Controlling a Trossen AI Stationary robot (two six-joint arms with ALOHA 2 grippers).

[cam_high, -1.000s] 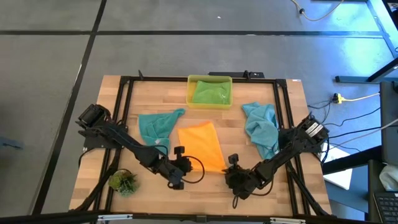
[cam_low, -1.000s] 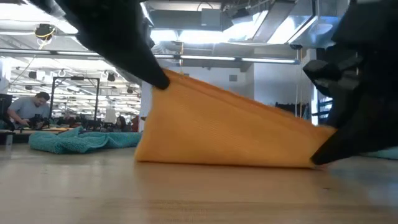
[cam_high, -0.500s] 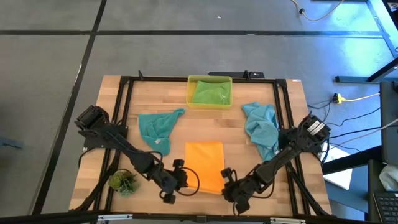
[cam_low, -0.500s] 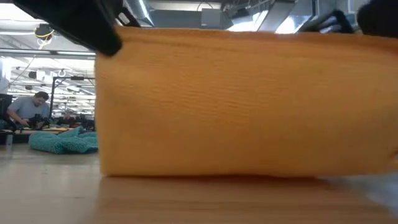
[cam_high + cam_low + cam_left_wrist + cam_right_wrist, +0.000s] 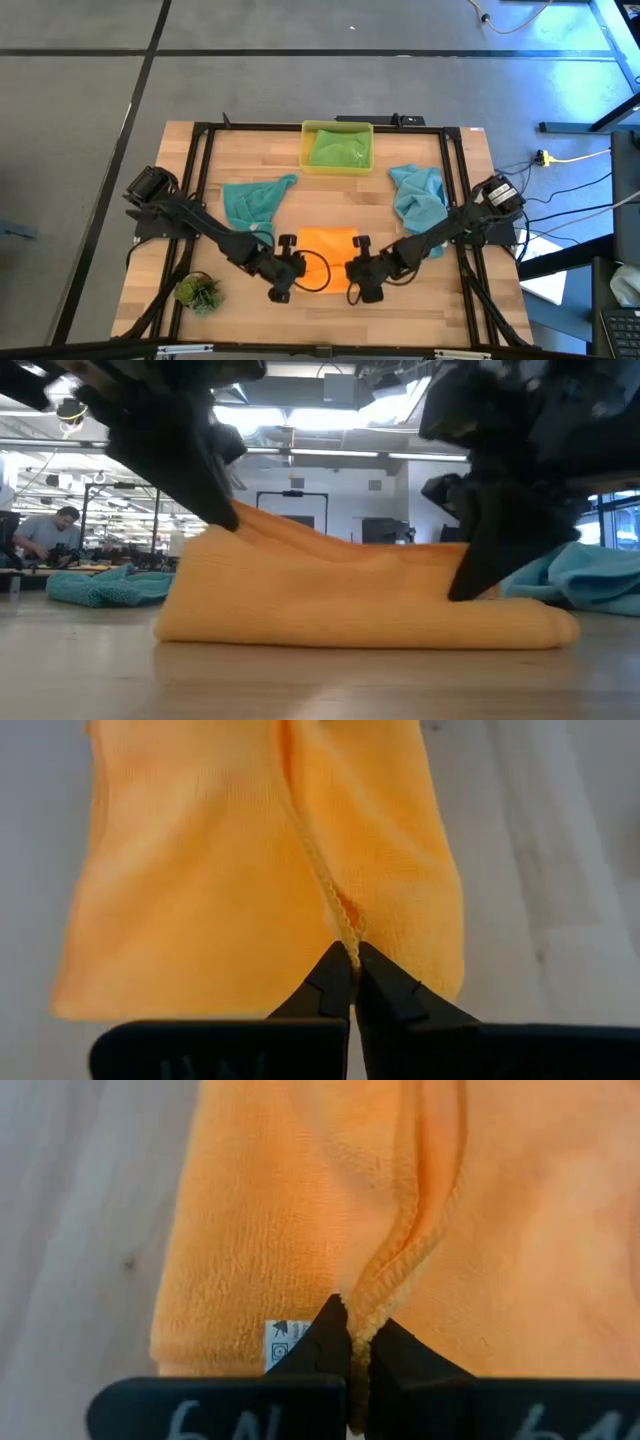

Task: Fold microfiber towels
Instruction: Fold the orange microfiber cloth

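While both jaws pinch orange towel hem, doubled at desk centre front: left gripper, right gripper. Your risk: uneven release skews fold; thin edge slips, layer springs back.

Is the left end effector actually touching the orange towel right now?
Touching. The left wrist view shows the left end effector shut on the hemmed edge of the orange towel.
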